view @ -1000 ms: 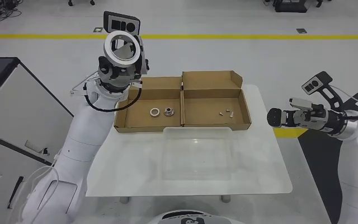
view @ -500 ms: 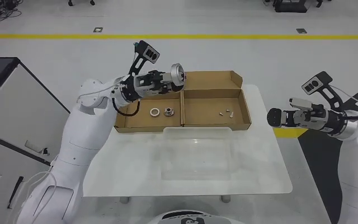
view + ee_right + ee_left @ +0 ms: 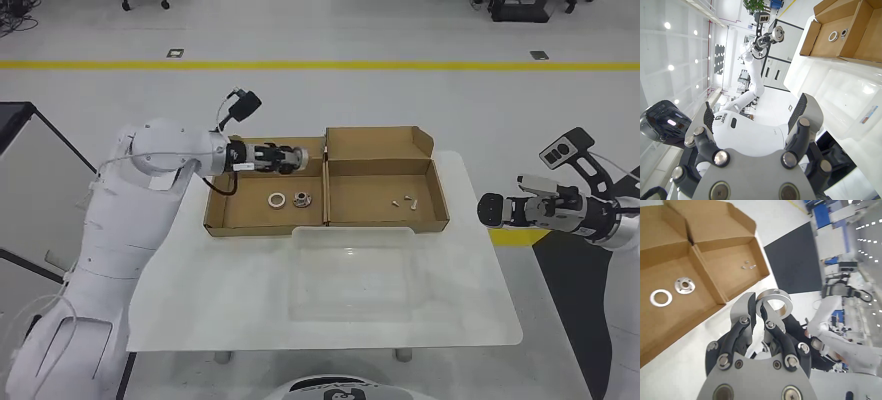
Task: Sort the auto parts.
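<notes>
The left hand [image 3: 758,306], clamped on a shaft collar [image 3: 782,312], hangs over the far edge of the left box [image 3: 240,210]; the right hand [image 3: 755,106], fingers apart, sits well off right.

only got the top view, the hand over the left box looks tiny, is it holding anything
observer: yes, the left hand is shut on a metal ring, one finger inside it and one outside.
operator: plain ring or something more
observer: its side wall has a threaded hole.
operator: and the right hand off the table edge, open or shut
observer: the right hand is open, with nothing between its fingers.
</notes>
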Tool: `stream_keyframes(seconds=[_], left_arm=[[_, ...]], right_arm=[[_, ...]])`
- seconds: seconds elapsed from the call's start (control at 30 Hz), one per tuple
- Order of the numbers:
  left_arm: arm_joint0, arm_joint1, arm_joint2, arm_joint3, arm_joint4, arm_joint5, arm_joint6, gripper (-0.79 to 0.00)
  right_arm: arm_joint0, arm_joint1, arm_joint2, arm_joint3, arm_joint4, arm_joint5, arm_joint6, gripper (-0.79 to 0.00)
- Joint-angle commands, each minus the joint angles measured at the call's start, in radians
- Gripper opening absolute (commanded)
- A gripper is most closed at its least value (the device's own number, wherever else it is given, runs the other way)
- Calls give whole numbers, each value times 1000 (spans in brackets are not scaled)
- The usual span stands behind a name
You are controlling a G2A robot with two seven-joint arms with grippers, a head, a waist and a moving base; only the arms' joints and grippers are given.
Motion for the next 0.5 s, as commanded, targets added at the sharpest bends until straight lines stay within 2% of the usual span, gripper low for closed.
stream_keyframes(seconds=[0.0, 0.2, 0.47], left_arm=[[-6, 6, 21, -1, 88, 2, -34, -785], [-34, 13, 85, 47, 275, -4, -77, -785], [-111, -5, 188, 200, 426, -50, -29, -785]], right_arm=[[0, 0, 0, 0, 0, 0, 0, 0], [0, 0, 0, 0, 0, 0, 0, 0], [0, 0, 0, 0, 0, 0, 0, 0]])
